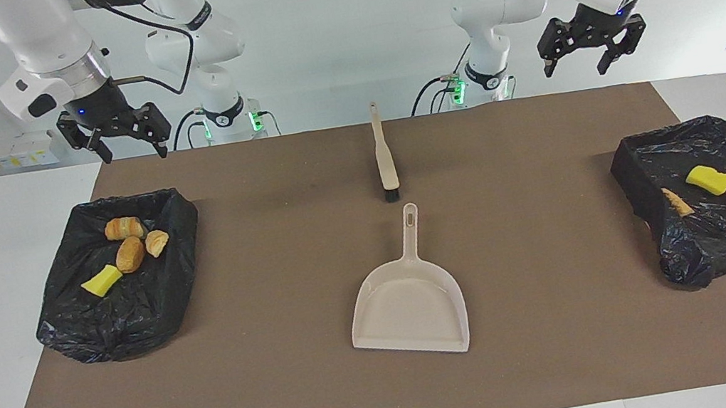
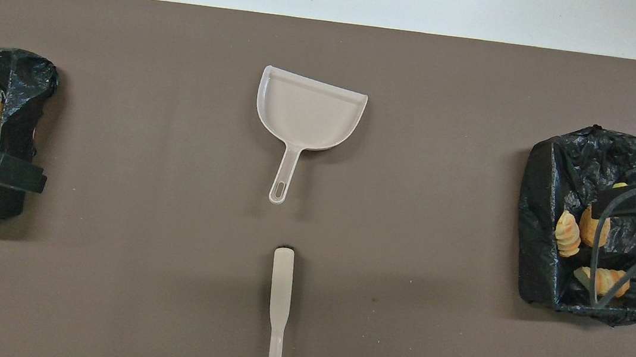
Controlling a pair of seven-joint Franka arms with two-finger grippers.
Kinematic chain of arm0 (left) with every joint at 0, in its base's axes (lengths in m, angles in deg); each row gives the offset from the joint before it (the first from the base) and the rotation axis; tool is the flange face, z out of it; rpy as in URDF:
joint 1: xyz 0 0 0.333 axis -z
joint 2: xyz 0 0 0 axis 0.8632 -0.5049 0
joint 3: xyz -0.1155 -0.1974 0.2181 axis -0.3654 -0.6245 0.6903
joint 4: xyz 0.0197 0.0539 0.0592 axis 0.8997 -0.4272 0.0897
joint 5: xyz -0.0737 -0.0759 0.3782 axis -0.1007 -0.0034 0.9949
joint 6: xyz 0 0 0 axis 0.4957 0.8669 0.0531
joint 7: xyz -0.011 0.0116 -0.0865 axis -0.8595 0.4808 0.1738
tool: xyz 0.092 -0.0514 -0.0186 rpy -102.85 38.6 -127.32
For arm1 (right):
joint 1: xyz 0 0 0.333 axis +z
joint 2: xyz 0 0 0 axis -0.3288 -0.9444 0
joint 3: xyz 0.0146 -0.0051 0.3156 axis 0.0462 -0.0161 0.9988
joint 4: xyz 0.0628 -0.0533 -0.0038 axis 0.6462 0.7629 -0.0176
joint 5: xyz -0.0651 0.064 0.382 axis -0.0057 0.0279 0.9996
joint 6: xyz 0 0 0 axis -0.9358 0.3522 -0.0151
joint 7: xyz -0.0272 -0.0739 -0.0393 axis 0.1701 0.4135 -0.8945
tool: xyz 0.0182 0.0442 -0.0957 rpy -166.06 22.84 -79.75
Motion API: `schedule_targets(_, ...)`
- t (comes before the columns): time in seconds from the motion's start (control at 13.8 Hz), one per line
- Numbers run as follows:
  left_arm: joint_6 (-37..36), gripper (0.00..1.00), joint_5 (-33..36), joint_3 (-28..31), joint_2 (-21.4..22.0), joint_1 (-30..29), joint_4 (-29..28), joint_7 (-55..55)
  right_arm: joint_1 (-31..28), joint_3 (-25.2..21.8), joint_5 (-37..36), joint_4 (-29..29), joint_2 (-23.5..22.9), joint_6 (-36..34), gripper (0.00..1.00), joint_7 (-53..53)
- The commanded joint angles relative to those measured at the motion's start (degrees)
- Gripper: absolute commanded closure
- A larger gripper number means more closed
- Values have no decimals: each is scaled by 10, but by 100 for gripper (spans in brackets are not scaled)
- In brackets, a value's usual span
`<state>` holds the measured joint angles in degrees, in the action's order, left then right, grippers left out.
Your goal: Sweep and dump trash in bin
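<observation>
- The left gripper (image 1: 593, 49) hangs high in the air near the bin at the left arm's end of the table; its jaws are spread and it grasps nothing.
- The right gripper (image 1: 117, 136) hangs high near the bin at the right arm's end, jaws also spread, grasping nothing.
- The trash lies in two bins lined with black bags, one at each end of the mat.
- In the bin (image 1: 128, 318) at the right arm's end lie three bread lumps (image 1: 129, 253) close together and one yellow chunk (image 1: 102, 280), which touches the middle lump on the side away from the robots.
- In the bin (image 1: 714, 245) at the left arm's end lie two yellow chunks (image 1: 710, 179), one just beside the other, and one tan lump (image 1: 677, 201) against the wall nearest the table's middle.
- No scrap shows on the brown mat (image 1: 271, 361) itself.
- The dustpan (image 1: 409, 306) lies flat at the middle of the mat, its handle pointing toward the robots and its wide mouth away from them.
- The brush (image 1: 384, 154) lies nearer to the robots than the dustpan, in line with it, its dark bristles toward the dustpan's handle; a small gap parts the two.
- Neither gripper touches the brush or the dustpan.
</observation>
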<state>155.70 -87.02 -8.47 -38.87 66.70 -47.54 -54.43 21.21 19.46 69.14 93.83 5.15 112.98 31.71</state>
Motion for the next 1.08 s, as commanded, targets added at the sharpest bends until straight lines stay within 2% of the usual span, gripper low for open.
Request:
schedule_targets(0.0,-9,0,14,2,-28,-6,40,-11,-1,-1,8,-5,-2,0,0,3)
schedule_targets(0.07,-12,0,15,3,-38,-6,50,-9,-1,-1,8,-5,-2,0,0,3)
schedule_targets(0.29,-9,0,15,4,-21,-6,30,-5,-1,-1,8,-5,-2,0,0,2)
schedule_targets(1.01,-1,0,15,4,-21,-11,25,-3,-3,-1,8,-4,-2,-1,0,1)
